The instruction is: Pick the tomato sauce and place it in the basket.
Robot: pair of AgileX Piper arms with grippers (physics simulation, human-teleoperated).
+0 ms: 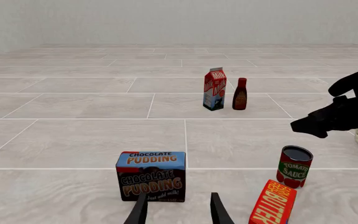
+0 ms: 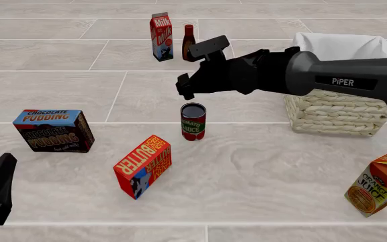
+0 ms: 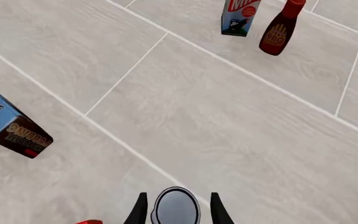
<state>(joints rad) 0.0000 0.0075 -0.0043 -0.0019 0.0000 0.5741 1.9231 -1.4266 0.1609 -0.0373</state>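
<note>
The tomato sauce [image 2: 193,122] is a small red-labelled can with a grey top, upright on the floor mid-scene; it also shows as tomato sauce [image 1: 294,167] and tomato sauce [image 3: 175,210]. My right gripper [image 2: 184,86] hovers just above it, open, and in the right wrist view the right gripper [image 3: 177,198] has a finger on each side of the can's top. The cream wicker basket [image 2: 334,111] with a white liner stands to the right, behind the arm. My left gripper [image 1: 178,198] is open and empty at the near left, facing the pudding box.
A chocolate pudding box [image 2: 52,130] stands at the left and a red butter box [image 2: 143,166] lies in front of the can. A milk carton [image 2: 161,36] and a dark red bottle [image 2: 189,43] stand at the back. An orange juice carton [image 2: 380,184] is at the near right.
</note>
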